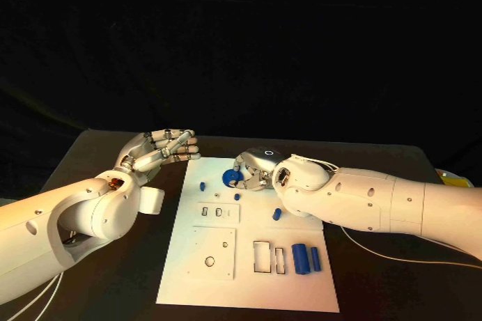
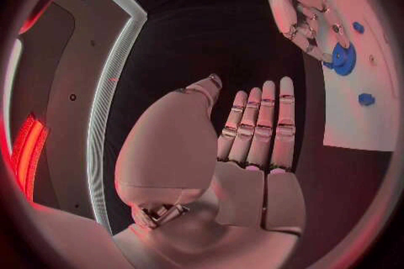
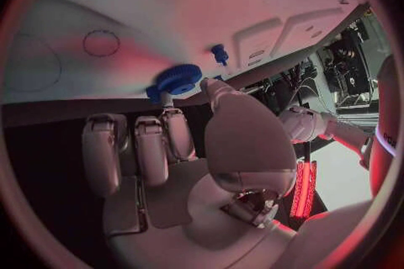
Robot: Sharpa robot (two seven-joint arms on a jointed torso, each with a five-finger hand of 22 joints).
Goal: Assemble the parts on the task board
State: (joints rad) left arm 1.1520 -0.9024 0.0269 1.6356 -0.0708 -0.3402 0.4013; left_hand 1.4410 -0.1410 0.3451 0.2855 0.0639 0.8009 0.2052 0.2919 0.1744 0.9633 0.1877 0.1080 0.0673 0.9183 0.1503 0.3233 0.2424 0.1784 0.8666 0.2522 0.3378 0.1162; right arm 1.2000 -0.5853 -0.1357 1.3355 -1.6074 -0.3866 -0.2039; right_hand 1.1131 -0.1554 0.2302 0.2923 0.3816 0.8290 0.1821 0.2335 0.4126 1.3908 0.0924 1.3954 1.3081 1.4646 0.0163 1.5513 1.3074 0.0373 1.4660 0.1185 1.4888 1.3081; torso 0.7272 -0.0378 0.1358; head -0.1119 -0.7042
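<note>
My right hand [image 3: 181, 168]: fingers [image 3: 174, 131] up at a blue gear [image 3: 175, 80] on the task board [image 3: 168, 7], touching it I think. Small blue peg [image 3: 219, 52] just beside, standing upright.

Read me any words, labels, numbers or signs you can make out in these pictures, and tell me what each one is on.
None can be read. The task board, the blue parts and both arms carry no legible print. The yellow thing at the table's edge is too small to tell.

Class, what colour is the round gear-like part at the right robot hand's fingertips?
Blue. The gear shows best in the right wrist view, on the white task board.
</note>
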